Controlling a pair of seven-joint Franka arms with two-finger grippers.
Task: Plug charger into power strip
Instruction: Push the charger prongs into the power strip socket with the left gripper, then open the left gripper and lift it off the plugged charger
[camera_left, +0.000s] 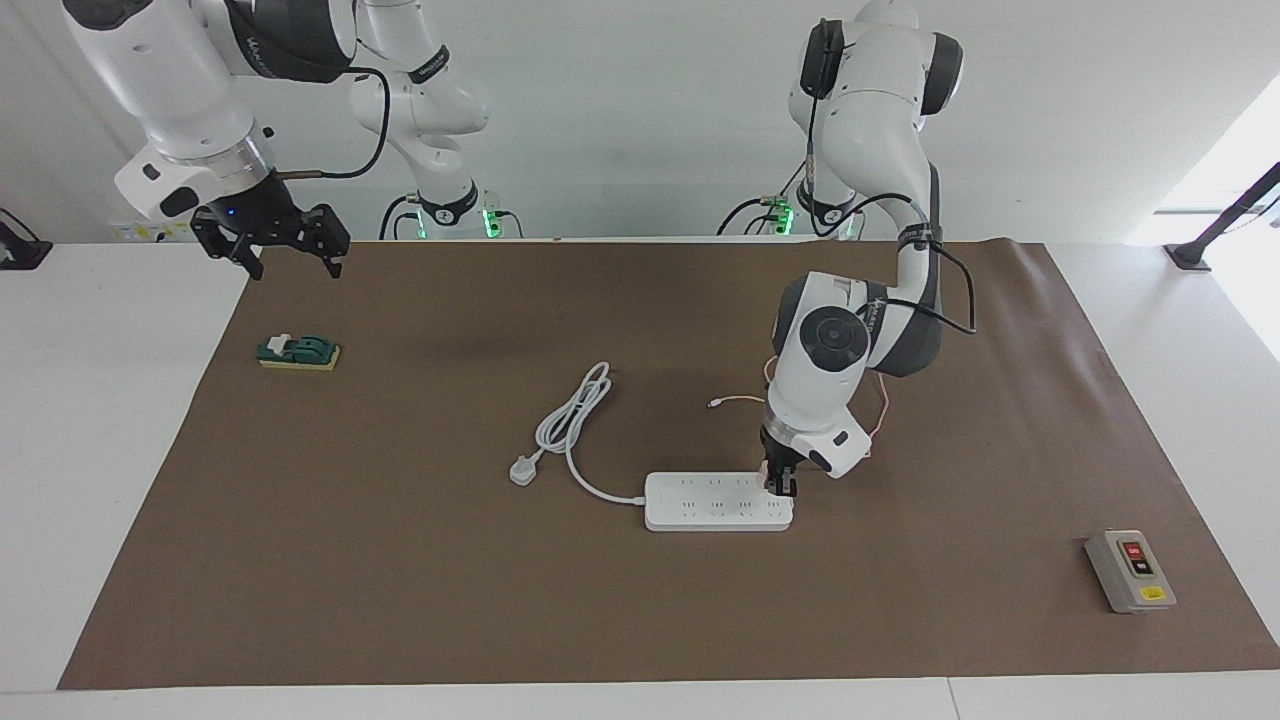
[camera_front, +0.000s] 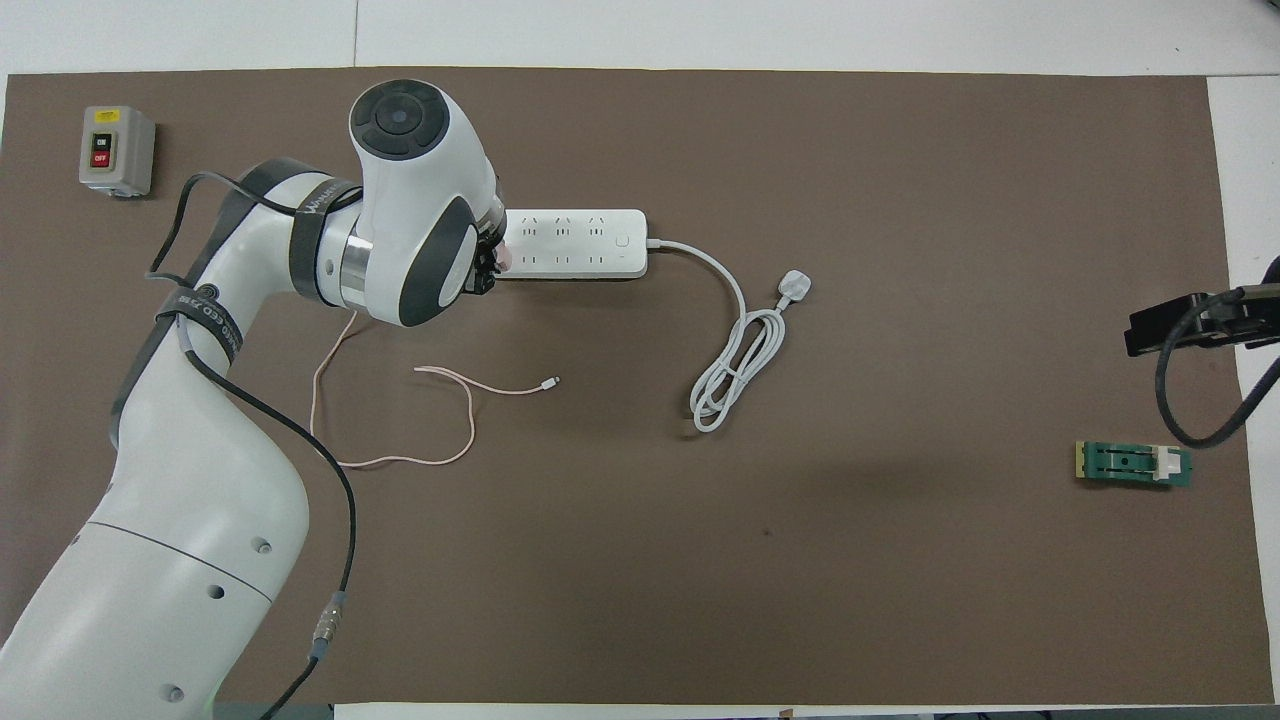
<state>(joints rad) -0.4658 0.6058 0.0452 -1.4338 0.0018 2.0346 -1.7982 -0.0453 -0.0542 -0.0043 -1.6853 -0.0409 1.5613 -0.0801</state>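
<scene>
Left gripper (camera_left: 781, 487) down at the power strip (camera_left: 715, 502), at its end toward the left arm's side of the table, fingertips pinched tight on the charger (camera_front: 503, 260), of which only a sliver of pale pink shows between the black fingers and the strip's top face. Seems to be touching the strip there, though prongs and socket stay hidden under the wrist, so seating cannot be told. Thin pink cable (camera_front: 400, 400) trailing from the gripper toward the robots, looping over the brown mat (camera_left: 640, 600) and ending in a tiny connector (camera_front: 550, 381) lying loose, near the gripper but apart from it. Strip's thick white cord (camera_left: 575, 420) running off from its other end, away from the gripper, coiled, with a white three-pin plug (camera_left: 523, 469) beside the coil.

Right gripper (camera_left: 290, 262) waiting in the air over the mat's edge at the right arm's end, fingers spread wide, holding nothing. Green and yellow block (camera_left: 298, 352) on the mat near it. Grey switch box (camera_left: 1130, 570) well apart from the left gripper, at the left arm's end
</scene>
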